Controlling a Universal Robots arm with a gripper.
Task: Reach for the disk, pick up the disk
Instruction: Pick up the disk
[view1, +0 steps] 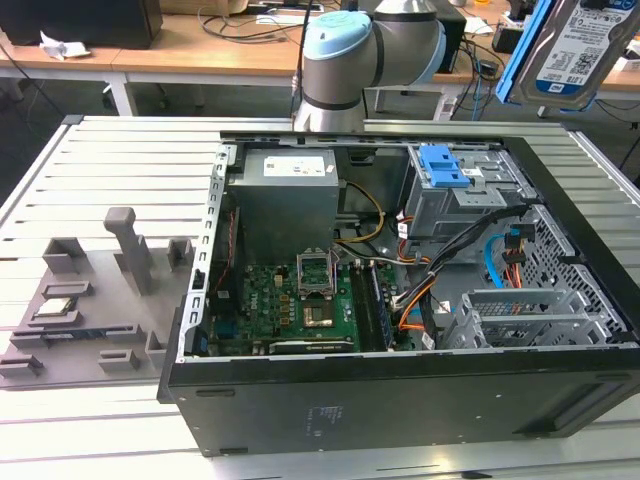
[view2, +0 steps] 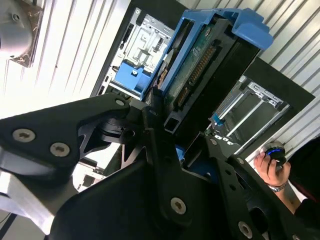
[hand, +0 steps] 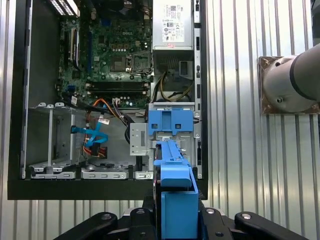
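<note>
The hand is closed on the disk, its black fingers pressed against the blue frame on either side. In the exterior view the disk hangs tilted in the air, label showing, high above the far corner of the open computer case on the exterior view's right. Below it in the case sits a metal drive cage with a blue latch. Further along are orange and blue cables, a circuit board and a grey power supply. The case lies on a ribbed metal table. A grey moulded tray lies by the table's edge on the exterior view's left.
</note>
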